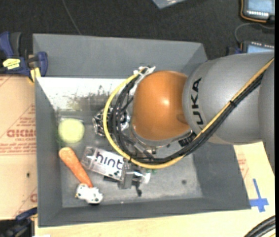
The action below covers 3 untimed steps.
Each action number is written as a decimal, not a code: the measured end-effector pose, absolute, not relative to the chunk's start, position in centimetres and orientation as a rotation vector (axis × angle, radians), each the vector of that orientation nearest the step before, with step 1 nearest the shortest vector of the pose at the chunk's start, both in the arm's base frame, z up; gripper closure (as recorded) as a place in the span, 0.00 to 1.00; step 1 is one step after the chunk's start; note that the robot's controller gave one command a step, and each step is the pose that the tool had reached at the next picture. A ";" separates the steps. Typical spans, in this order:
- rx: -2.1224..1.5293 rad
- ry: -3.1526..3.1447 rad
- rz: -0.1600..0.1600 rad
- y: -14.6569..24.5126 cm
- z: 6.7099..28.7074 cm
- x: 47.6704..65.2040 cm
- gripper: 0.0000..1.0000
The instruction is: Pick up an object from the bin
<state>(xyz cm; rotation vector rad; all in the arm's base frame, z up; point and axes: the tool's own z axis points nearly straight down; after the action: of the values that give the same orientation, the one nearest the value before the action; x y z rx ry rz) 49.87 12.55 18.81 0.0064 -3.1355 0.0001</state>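
While my arm (233, 102) reaches in over the bin's (129, 211) right edge, the orange cover (159, 105) on my wrist hangs above the middle of the floor, with a yellow cable (111, 132) looped round its left side. Below the cover, dark parts of my fingers (132, 178) show close to the near edge. They sit right at the right end of a clear bottle (102, 162) with a white label reading "hint". Whether they are apart, together or clamped on that bottle I cannot tell; the cover hides too much of them.

The bottle lies on its side, slightly tilted, between the middle of the floor and the near edge. Just left of it lies a carrot (74, 166), slanting from the left wall down toward the near edge. A small white thing (89, 195) with dark spots sits just beside the carrot's lower tip, near the near left corner. A pale green ball (71, 130) rests by the left wall, above the carrot's thick end and apart from the bottle.
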 end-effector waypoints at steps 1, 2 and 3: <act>0.000 -3.144 -0.002 12.5 19.3 50.1 0.00; -0.027 -3.149 -0.005 12.1 14.4 52.5 0.00; 0.058 -3.136 0.001 11.7 11.5 54.5 0.00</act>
<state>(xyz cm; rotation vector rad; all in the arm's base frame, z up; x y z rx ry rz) 54.45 11.67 11.46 0.0577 -3.1361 0.0011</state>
